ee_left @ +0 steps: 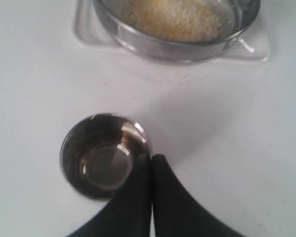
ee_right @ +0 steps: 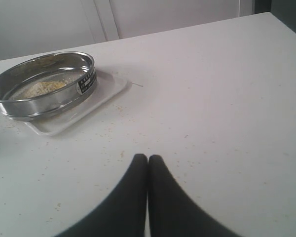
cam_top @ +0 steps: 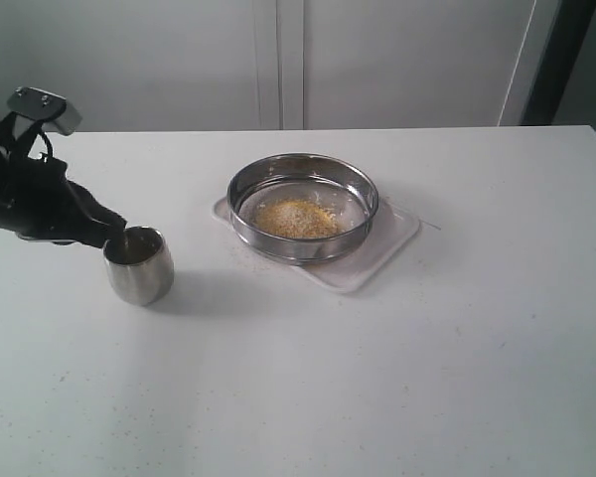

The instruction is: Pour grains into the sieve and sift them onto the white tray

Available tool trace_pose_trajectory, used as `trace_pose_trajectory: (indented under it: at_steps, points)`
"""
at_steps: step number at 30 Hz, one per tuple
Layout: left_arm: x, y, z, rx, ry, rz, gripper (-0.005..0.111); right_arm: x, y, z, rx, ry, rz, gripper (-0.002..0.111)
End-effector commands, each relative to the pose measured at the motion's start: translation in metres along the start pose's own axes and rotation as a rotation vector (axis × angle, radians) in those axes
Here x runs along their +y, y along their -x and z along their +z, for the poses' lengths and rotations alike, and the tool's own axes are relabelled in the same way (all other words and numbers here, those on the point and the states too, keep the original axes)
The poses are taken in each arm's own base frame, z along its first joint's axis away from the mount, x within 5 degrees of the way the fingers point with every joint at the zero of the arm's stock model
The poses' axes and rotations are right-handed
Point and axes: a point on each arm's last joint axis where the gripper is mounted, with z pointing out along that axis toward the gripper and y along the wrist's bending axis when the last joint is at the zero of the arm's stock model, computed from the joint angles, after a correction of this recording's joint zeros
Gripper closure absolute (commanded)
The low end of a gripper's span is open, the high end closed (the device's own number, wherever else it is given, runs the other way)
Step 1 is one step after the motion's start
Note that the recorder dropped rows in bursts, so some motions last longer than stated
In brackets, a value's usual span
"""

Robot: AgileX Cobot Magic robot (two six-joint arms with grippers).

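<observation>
Left fingers: I read the left gripper as closed; the tips of its two black pads sit right at the rim of the steel cup, and I cannot tell whether they touch it
Right fingers: the right gripper is closed too and holds nothing; it hangs over bare worktop, well apart from everything else
Steel cup: upright near the worktop's left edge, on my left arm's side; the shiny bottom shows, so I judge it empty
Grains: a yellow-tan heap of the grains lies on the mesh, roughly in the middle of the ring
Sieve: the sieve stands level on the tray, about midway between the worktop's left and right edges and nearer the far edge than the near one
White tray: the white tray lies flat under the sieve, with its corners and rim showing around the ring; the showing parts look bare, and what lies under the mesh is hidden
Strays: a few specks on the worktop beside the tray
Done, as I judge: the pour, since the cup is empty and the heap is in the sieve
Left, as I judge: the sifting; the heap looks whole, so one arm has yet to take the ring and shake it over the tray
</observation>
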Motion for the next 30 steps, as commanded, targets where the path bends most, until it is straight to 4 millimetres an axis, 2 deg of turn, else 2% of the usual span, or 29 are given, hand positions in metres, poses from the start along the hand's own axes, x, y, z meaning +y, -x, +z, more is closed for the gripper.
trace_pose_trajectory:
  at_steps: [1, 16, 19, 25, 30]
  points:
    - [0.008, -0.002, -0.011, 0.144, 0.119, -0.103, 0.107, 0.000, -0.001, 0.000, -0.012, 0.002, -0.006, 0.108]
    - [0.031, -0.018, -0.027, 0.329, 0.447, -0.278, 0.107, 0.000, -0.001, 0.000, -0.012, 0.002, -0.006, 0.108]
    - [0.027, -0.017, -0.029, 0.329, 0.432, -0.286, 0.107, 0.000, -0.001, 0.000, -0.012, 0.002, -0.006, 0.108]
    - [0.004, -0.013, -0.031, 0.331, 0.392, -0.220, 0.107, 0.000, -0.001, 0.000, -0.012, 0.002, -0.006, 0.108]
    - [-0.012, -0.013, -0.042, 0.329, 0.366, -0.222, 0.107, 0.000, -0.001, 0.000, -0.012, 0.002, -0.006, 0.108]
